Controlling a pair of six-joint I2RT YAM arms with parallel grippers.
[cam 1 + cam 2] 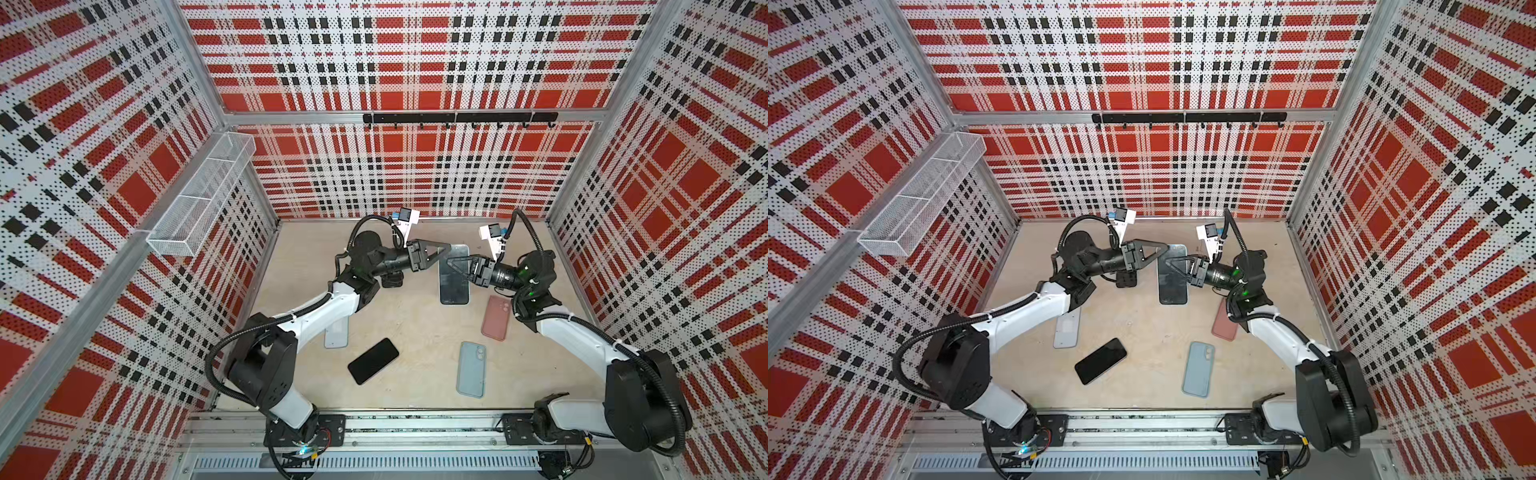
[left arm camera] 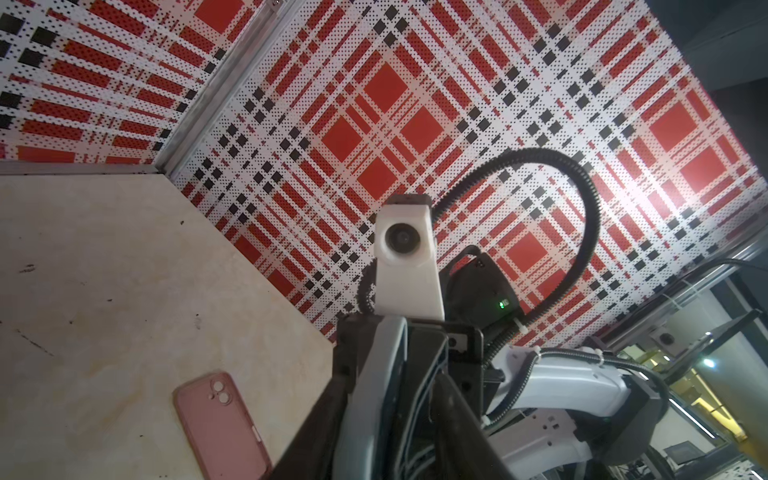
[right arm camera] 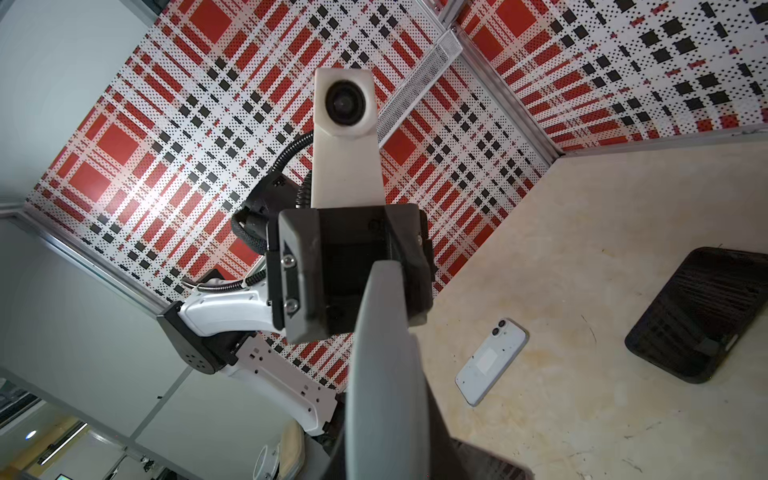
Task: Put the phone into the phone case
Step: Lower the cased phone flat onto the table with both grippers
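Red plaid pegboard walls box in a beige tabletop [image 1: 415,332]. The right gripper [image 1: 450,263] pinches narrowly on a long edge of the grey phone case [image 1: 459,251], with the dark phone [image 1: 454,286] lying in it. The left gripper [image 1: 448,248] meets its far corner, but I cannot tell its grip. A pink case [image 1: 495,318] lies near the right gripper.

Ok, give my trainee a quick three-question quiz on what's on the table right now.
1. True or false: the black phone lies screen-up on the tabletop, clear of both grippers.
2. Which lies closest to the right arm? A. pink case B. light blue case C. wire basket
3. What is raised between the left gripper and right gripper?
Key: 1 true; 2 A; 3 the dark phone with its grey case.
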